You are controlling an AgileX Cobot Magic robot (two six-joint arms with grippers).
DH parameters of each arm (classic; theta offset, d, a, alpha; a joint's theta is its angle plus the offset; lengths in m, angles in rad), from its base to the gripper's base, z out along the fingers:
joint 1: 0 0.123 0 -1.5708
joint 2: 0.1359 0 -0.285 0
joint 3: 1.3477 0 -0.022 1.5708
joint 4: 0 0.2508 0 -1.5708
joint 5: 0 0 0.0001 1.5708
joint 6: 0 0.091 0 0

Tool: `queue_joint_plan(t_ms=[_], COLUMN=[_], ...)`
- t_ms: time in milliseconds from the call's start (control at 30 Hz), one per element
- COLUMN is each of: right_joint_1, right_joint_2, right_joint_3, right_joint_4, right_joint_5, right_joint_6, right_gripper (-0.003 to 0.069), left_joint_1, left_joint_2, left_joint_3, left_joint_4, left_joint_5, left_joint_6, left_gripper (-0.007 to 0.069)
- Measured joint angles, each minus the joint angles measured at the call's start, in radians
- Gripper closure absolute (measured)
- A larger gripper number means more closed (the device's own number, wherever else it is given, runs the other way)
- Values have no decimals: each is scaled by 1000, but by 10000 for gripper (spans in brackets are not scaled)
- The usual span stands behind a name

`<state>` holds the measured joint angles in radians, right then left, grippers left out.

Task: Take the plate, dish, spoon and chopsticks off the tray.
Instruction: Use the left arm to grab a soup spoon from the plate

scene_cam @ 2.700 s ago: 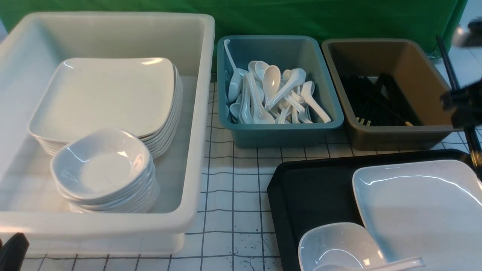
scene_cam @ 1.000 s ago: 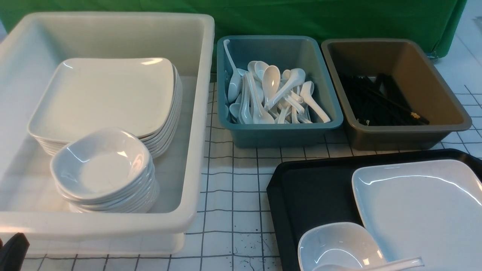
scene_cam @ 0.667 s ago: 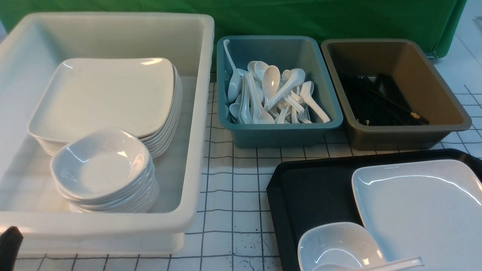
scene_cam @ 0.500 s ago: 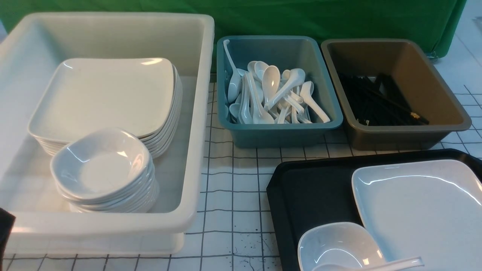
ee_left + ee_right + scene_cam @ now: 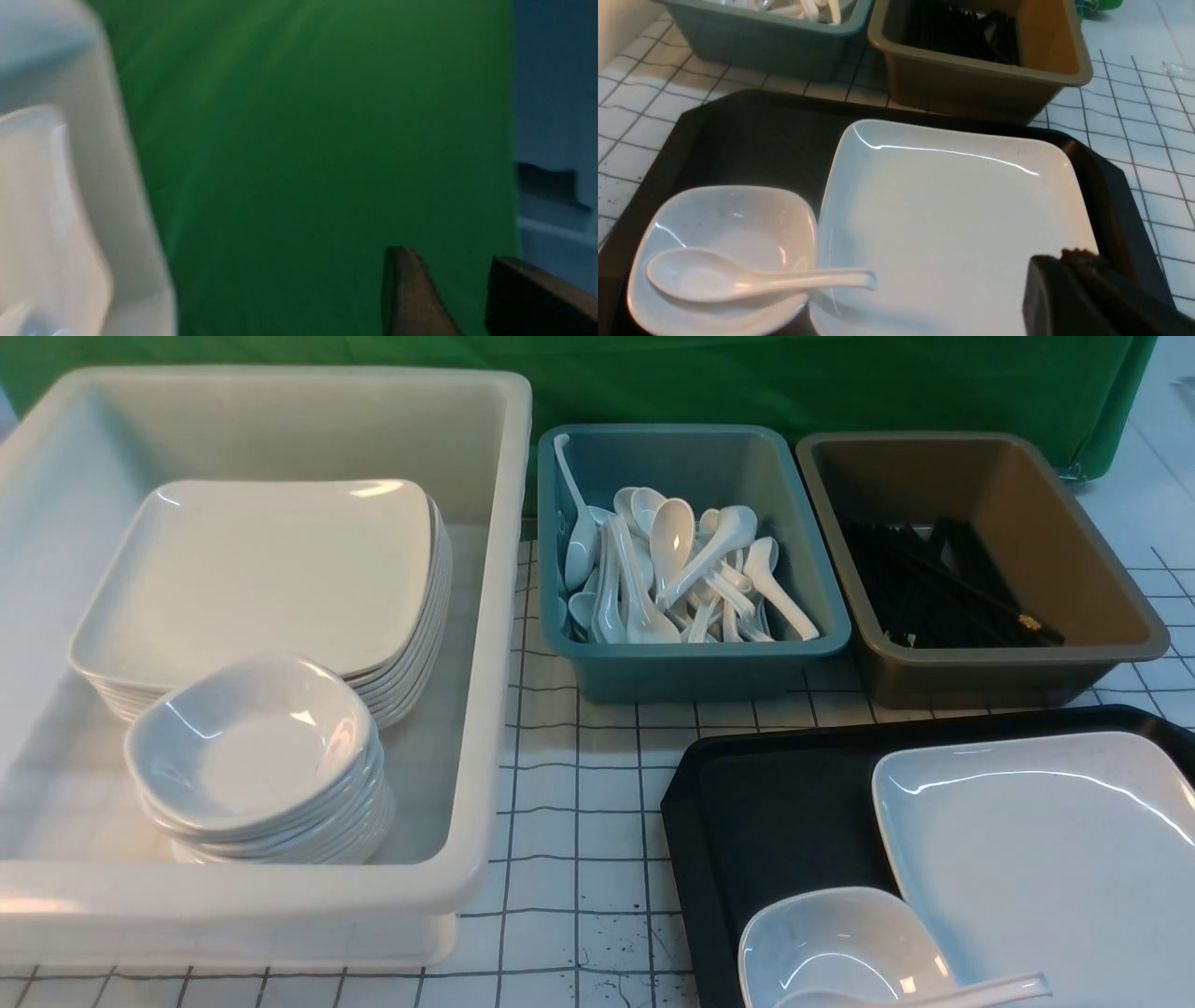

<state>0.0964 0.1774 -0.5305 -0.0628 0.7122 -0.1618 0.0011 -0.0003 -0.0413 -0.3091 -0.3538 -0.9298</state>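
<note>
The black tray (image 5: 775, 803) sits at the front right. On it lie the large square plate (image 5: 1046, 859), the small dish (image 5: 840, 943) and the white spoon (image 5: 980, 989), whose bowl rests in the dish (image 5: 728, 219) with its handle reaching onto the plate (image 5: 952, 214). Black chopsticks (image 5: 943, 588) lie in the brown bin (image 5: 1102, 569). My right gripper (image 5: 1057, 259) hovers over the plate's near right corner, fingers together and holding nothing. My left gripper (image 5: 451, 256) stands open and empty beside the white tub (image 5: 70, 186), facing green cloth. Neither gripper shows in the front view.
The big white tub (image 5: 485, 616) at the left holds a stack of plates and a stack of dishes. A teal bin (image 5: 691, 672) of white spoons stands behind the tray, next to the brown bin. Gridded tabletop lies between tub and tray.
The right gripper, earlier holding chopsticks above the brown bin, has left the front view; a pair now lies atop the pile. The left gripper's dark tip slid out at the bottom left.
</note>
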Motion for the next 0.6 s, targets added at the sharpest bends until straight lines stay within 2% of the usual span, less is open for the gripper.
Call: queue_joint_plan(t_ms=[33,67,133,167,200,233,267,300,333,367,433,467,500,600], right_joint_1=[0,0,0,0,0,0,0,0,0,0,0,0,0,0], right_joint_2=[0,0,0,0,0,0,0,0,0,0,0,0,0,0], right_joint_3=[0,0,0,0,0,0,0,0,0,0,0,0,0,0], right_joint_4=[0,1,1,1,1,1,1,1,1,1,1,1,1,1], right_joint_5=[0,-1,-4,-5,-5,-5,-6,-6,-6,-6,-6,-6,-6,-6], right_joint_6=[0,0,0,0,0,0,0,0,0,0,0,0,0,0], right_gripper=[579,578,570,569,565,564,561,559,559,557,555,555,553,547], left_joint_1=[0,0,0,0,0,0,0,0,0,0,0,0,0,0], left_joint_2=[-1,-1,13,16,57,64,136,185,196,286,410,423,533,736], left_joint_3=[-7,-39,-181,-206,-290,-313,-404,-445,-453,-501,-536,-542,-562,-599], left_joint_4=[24,119,477,539,795,826,1093,1225,1250,1422,1554,1575,1628,1687], left_joint_5=[-9,-40,-95,-99,-111,-115,-130,-142,-148,-181,-246,-266,-359,-610], left_joint_6=[-11,-25,-86,-95,-194,-226,-375,-474,-512,-641,-802,-815,-895,-955], left_gripper=[384,384,384,384,384,384,384,384,384,384,384,384,384,384])
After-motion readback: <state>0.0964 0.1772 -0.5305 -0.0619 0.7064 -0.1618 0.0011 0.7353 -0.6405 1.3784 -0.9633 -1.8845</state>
